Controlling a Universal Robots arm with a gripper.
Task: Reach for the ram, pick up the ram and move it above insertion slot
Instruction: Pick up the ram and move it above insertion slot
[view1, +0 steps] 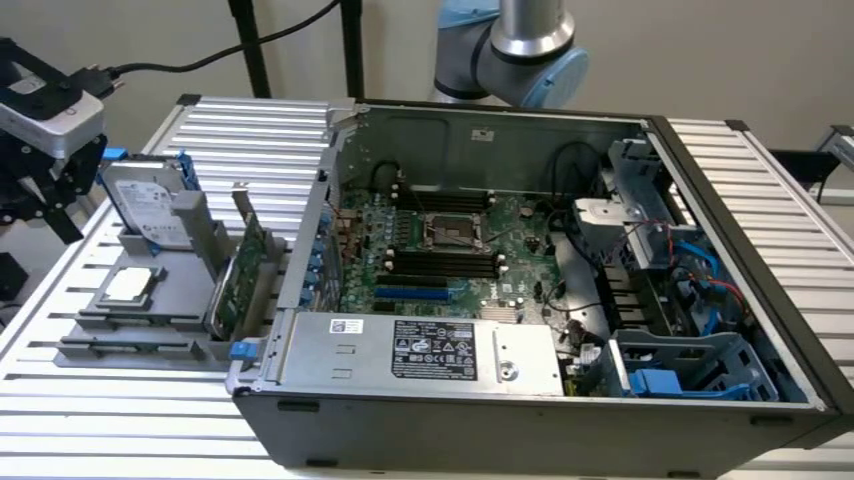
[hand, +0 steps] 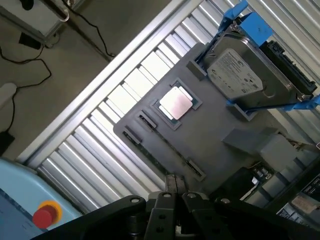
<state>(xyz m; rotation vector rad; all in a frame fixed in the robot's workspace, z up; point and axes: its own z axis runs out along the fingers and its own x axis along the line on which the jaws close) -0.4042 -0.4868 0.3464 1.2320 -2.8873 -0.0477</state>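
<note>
Wrist view: gripper (hand: 175, 183) above the ram (hand: 166, 152), nothing lifted yet.
Nearest, the gripper's fingers (hand: 170, 186) look pressed together with nothing between them, hanging over the grey holder (hand: 215, 120) near its edge opposite the hard drive (hand: 235, 75). The ram stands edge-on in a slot along that edge, untouched. It is a long, thin dark strip between small end clips, its colour and chips too faint to read. Beyond it a processor chip (hand: 175, 103) lies mid-holder, then the hard drive at the far edge. I judge the task to stand at the reach: grasp, lift and carry to the memory slots (view1: 441, 262) in the open computer case (view1: 534, 410), well apart, are not yet done.
</note>
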